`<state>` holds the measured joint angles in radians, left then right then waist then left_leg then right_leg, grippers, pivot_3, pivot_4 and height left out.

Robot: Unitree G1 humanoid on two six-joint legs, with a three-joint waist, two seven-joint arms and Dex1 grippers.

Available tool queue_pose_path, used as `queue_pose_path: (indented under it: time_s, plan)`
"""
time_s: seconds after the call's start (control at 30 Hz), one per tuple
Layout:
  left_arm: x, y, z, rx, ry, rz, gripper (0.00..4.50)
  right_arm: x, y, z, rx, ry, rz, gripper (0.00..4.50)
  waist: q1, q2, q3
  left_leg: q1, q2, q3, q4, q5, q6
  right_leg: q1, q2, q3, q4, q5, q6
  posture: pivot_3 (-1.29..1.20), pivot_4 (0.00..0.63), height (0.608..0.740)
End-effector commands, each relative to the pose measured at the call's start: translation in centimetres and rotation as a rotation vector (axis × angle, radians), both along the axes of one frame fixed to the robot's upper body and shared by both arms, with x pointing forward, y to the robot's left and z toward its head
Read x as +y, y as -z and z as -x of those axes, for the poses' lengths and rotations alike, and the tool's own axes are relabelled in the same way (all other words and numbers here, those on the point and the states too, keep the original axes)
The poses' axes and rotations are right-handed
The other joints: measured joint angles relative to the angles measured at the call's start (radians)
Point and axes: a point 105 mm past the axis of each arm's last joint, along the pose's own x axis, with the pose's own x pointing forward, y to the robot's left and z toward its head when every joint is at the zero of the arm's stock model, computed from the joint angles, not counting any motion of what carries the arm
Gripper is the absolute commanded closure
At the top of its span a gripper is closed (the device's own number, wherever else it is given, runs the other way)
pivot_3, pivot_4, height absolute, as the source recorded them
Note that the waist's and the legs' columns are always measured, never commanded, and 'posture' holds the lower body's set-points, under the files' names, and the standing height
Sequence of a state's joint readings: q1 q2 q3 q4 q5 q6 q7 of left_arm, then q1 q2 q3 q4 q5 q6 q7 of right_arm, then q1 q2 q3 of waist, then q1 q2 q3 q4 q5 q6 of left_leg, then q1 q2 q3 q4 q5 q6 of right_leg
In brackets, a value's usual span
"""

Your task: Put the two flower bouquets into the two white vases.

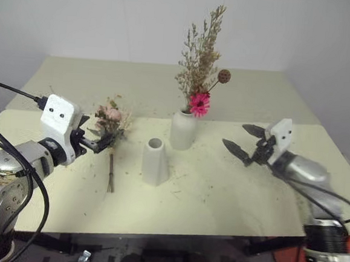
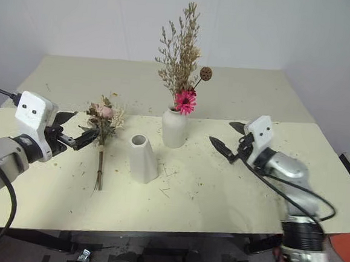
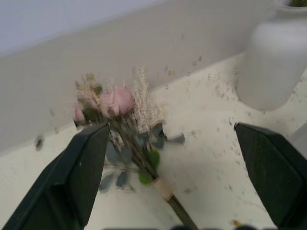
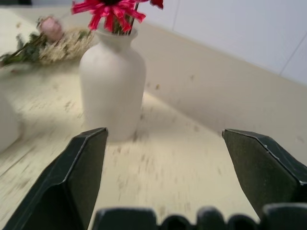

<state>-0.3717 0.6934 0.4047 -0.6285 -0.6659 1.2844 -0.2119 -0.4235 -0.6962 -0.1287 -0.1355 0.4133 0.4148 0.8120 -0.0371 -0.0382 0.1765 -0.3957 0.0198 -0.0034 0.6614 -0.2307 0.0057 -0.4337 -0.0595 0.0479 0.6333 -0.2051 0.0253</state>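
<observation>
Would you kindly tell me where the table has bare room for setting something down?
Bare patches: the far half of the table behind the bottle-shaped vase, and the near stretch between the cone-shaped vase and the right tool. Crowded: around the pink rose bouquet by the left tool.

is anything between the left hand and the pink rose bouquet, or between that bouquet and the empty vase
Nothing visible does. The left hand, open, sits right at the pink rose bouquet lying flat on the table. The cone vase, open-mouthed and empty, stands beside it with only bare tabletop between.
</observation>
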Motion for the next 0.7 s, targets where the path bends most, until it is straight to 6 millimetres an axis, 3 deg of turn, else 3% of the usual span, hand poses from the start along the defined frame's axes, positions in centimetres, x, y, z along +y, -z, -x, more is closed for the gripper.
queue_pose_path:
  time_s: [0.03, 0.13, 0.3, 0.57, 0.7]
  plan:
    - [1.5, 2.5, -0.9, 0.192, -0.182, 0.011, 0.00, 1.6, -4.0, 3.1, -0.046, -0.189, 0.026, 0.03, -0.008, -0.001, 0.000, 0.004, 0.001, 0.000, 0.000, 0.000, 0.000, 0.004, 0.001, 0.000, -0.001, 0.000, 0.000, 0.00, 0.150, 0.740]
    - [1.3, 4.5, -2.0, 0.308, -0.258, -0.028, 0.00, 2.6, -5.3, 4.3, -0.033, -0.268, 0.088, 0.03, -0.011, -0.001, 0.001, 0.010, 0.001, -0.001, -0.001, 0.000, 0.000, 0.012, 0.002, 0.000, -0.004, -0.005, 0.008, 0.00, 0.150, 0.740]
    - [-1.4, 7.6, -4.3, 0.476, -0.229, 0.024, 0.00, 3.2, -6.1, 4.4, 0.003, -0.275, 0.123, 0.03, 0.001, -0.002, 0.000, 0.010, -0.001, -0.001, 0.000, 0.000, 0.000, 0.012, 0.000, 0.000, -0.004, -0.005, 0.007, 0.00, 0.150, 0.740]
    - [-2.3, 8.5, -5.7, 0.549, -0.252, 0.036, 0.00, 2.8, -5.2, 4.4, 0.017, -0.197, 0.145, 0.03, 0.024, -0.002, 0.000, 0.005, -0.003, -0.002, 0.000, -0.001, -0.001, 0.008, -0.002, 0.000, -0.005, -0.001, 0.001, 0.00, 0.150, 0.740]
    - [-2.2, 7.9, -6.3, 0.554, -0.259, 0.026, 0.86, 2.6, -4.8, 4.4, 0.032, -0.164, 0.146, 0.00, 0.024, -0.002, 0.000, 0.006, -0.003, -0.002, 0.000, 0.000, -0.001, 0.009, -0.003, 0.000, -0.004, -0.001, 0.001, 0.00, 0.150, 0.740]
